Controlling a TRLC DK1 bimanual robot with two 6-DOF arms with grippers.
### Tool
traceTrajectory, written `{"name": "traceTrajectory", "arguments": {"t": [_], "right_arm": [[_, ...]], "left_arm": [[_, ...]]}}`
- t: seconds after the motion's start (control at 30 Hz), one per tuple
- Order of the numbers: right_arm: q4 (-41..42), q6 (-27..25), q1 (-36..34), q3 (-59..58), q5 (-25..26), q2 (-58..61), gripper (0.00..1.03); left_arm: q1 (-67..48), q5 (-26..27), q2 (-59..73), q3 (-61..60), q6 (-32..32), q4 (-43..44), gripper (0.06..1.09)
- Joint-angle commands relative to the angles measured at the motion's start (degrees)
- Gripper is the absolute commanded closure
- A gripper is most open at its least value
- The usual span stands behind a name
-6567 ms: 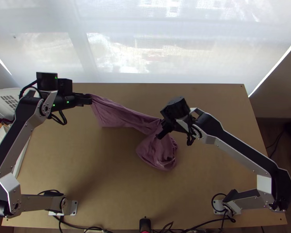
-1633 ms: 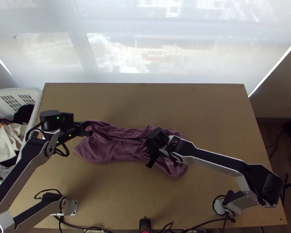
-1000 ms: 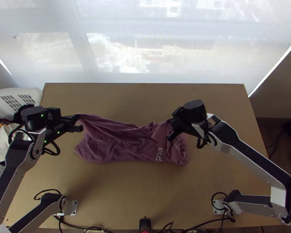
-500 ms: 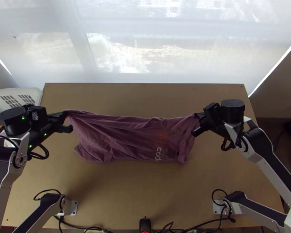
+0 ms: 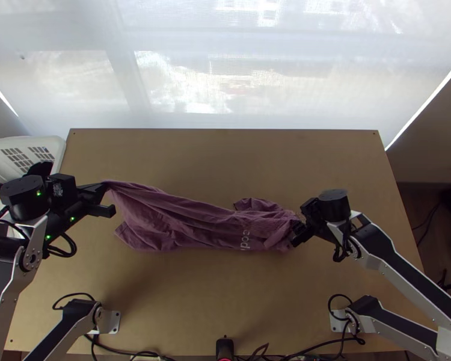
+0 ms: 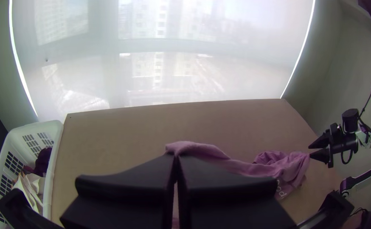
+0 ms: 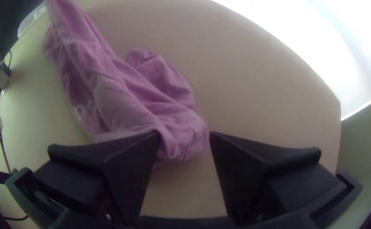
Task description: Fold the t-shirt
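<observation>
A purple t-shirt (image 5: 183, 222) lies bunched lengthwise across the middle of the table, some lettering showing near its right end. At its left end my left gripper (image 5: 108, 197) holds an upper corner raised. In the left wrist view the left gripper (image 6: 175, 157) is shut, with the shirt (image 6: 253, 167) stretching away from its tips. My right gripper (image 5: 296, 233) is at the shirt's right end. The right wrist view has the right gripper (image 7: 184, 133) open, fingers apart, with the shirt's crumpled end (image 7: 181, 140) between and just beyond the tips.
A white laundry basket (image 5: 56, 157) with clothes in it stands at the table's left edge. Bare tabletop (image 5: 225, 156) stretches behind the shirt, and more lies in front of it. Cables (image 5: 147, 355) run along the near edge.
Over the last second the right gripper pulled the shirt's end rightward, then came back nearer and opened; that end dropped into a crumple. The left gripper moved left, its corner still held.
</observation>
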Motion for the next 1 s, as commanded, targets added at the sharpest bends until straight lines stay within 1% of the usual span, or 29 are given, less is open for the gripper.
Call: {"name": "traceTrajectory", "arguments": {"t": [0.0, 0.03, 0.07, 0.33, 0.47, 0.6, 0.73, 0.83, 0.97], "right_arm": [[2.63, -0.24, 1.94, -4.32, 0.14, -0.75, 0.16], [2.02, -0.95, 2.47, -3.70, 0.14, -1.54, 0.12], [1.14, -1.56, 3.17, -3.09, 0.14, -2.34, 0.11], [-9.58, -2.00, 14.95, 0.08, 0.93, -9.28, 0.11], [-11.78, -5.17, 18.73, -1.06, 1.72, -10.77, 0.11], [-10.37, -8.07, 20.84, -2.73, 1.81, -10.07, 0.11], [-6.33, -8.42, 23.03, -3.88, 1.90, -6.91, 0.11], [-3.17, -8.68, 23.21, -4.23, 1.98, -4.27, 0.11], [-1.14, -10.79, 23.12, -4.49, 1.98, -1.63, 0.11]], "left_arm": [[-0.40, -0.05, -0.09, 0.26, 0.34, -0.96, 1.05], [-0.32, 0.04, -0.18, 0.08, 0.34, -1.05, 1.05], [-0.40, 0.04, -0.27, -0.09, 0.34, -1.14, 1.05], [-0.49, 0.04, -0.97, -1.32, 0.08, -1.58, 1.05], [-0.58, 0.04, -1.32, -2.29, -0.10, -1.67, 1.05], [-0.67, 0.04, -1.67, -2.82, -0.28, -1.75, 1.05], [-0.67, 0.04, -2.11, -3.08, -0.36, -2.02, 1.05], [-0.40, 0.04, -2.64, -3.43, -0.36, -2.10, 1.05], [-0.40, 0.04, -2.99, -4.14, -0.36, -2.10, 1.05]]}}
